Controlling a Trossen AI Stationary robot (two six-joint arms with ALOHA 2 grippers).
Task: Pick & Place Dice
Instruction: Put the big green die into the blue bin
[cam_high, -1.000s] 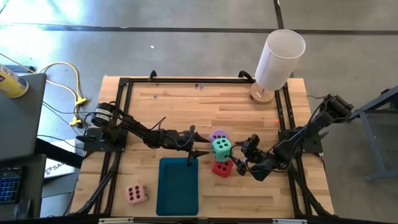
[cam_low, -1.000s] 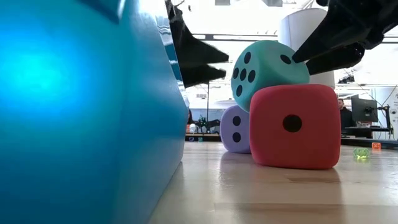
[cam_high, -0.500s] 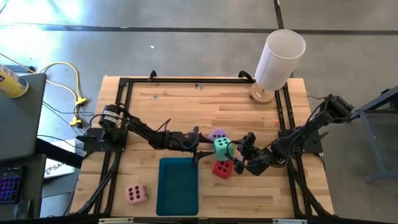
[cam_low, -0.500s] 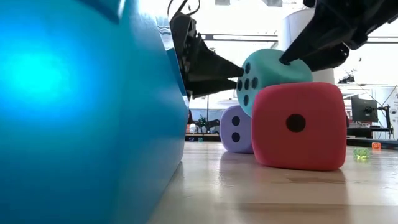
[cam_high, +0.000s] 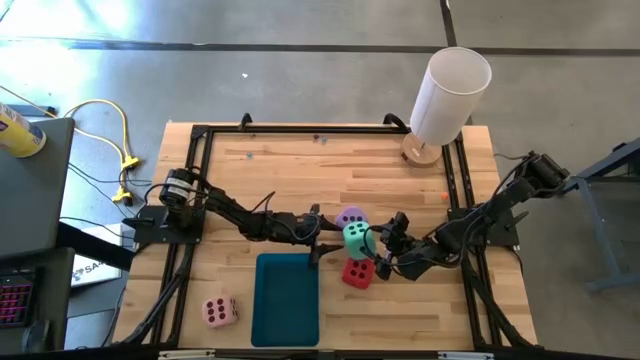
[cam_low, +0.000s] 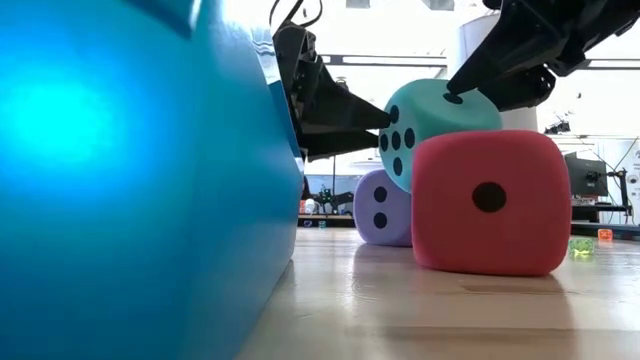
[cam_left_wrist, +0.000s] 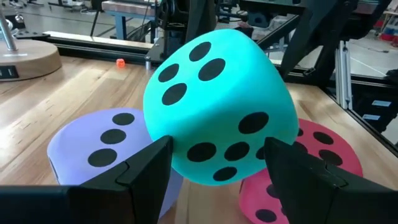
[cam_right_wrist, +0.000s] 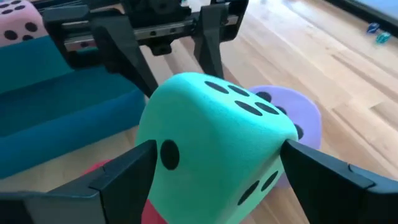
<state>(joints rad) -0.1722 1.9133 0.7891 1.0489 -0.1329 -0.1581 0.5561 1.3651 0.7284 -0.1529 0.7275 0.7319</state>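
1. Over the last second the left gripper (cam_high: 322, 240) has closed in on the mint green die (cam_high: 356, 238) from the tray side; a second ago its fingers stood clear of the die, now the tips reach the die's near face
2. The right gripper (cam_high: 385, 246) straddles the same die from the far side, fingers spread wide along its flanks; grip looks loose, and the low view shows a fingertip resting on the die's top
3. Left gripper fingers are parted, one on either side of the green die's lower corner in its wrist view; no squeeze visible yet
4. The green die sits tilted on top of the red die (cam_high: 356, 272), leaning against the lilac die (cam_high: 349, 217); since a second ago it has tipped and sunk slightly, and the red die has shifted a little
5. The pale pink die (cam_high: 220, 311) lies alone on the bench, left of the teal tray (cam_high: 286, 300), untouched
6. Judgement: looks like a handover or two-arm steadying of the green die; the tray is empty, so no placement is done
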